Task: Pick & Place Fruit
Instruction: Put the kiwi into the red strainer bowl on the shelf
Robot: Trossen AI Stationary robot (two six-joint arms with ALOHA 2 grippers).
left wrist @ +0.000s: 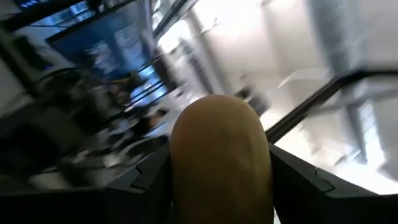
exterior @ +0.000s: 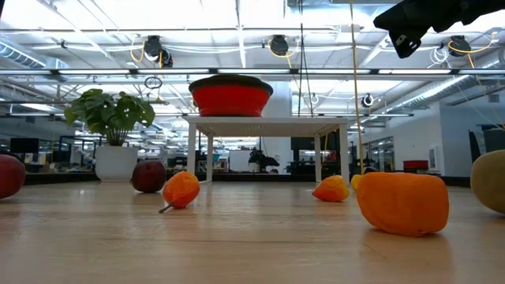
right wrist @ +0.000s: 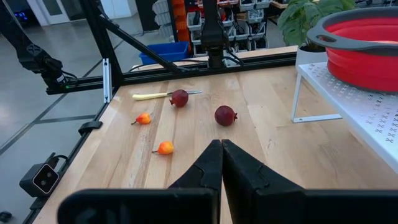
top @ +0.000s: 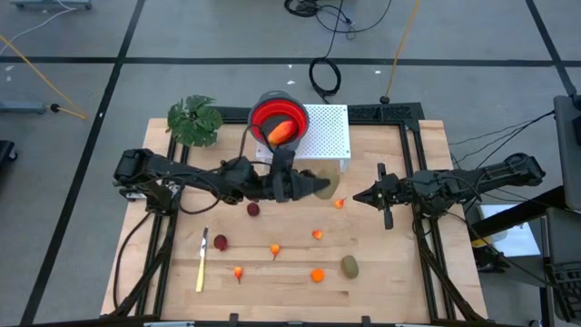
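Left gripper (top: 320,188) jaws clamped on an olive-brown oval (left wrist: 221,158), raised beside the red bowl (top: 279,118) (one red-orange piece (top: 281,132) inside). Right gripper (top: 359,195) jaws together, idle over the table (top: 399,272).

Bright overhead lighting, left-wrist motion blur

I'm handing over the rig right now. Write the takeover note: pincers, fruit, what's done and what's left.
Left pincer: shut on an olive-brown oval fruit, raised beside the white stand.
Right pincer: shut, empty, waiting over the table's right side.
Done: the elongated red-orange fruit lies in the red bowl on the stand.
Left: drop the held oval into the bowl, then gather from the table the second oval, two dark red balls and the small orange pieces.
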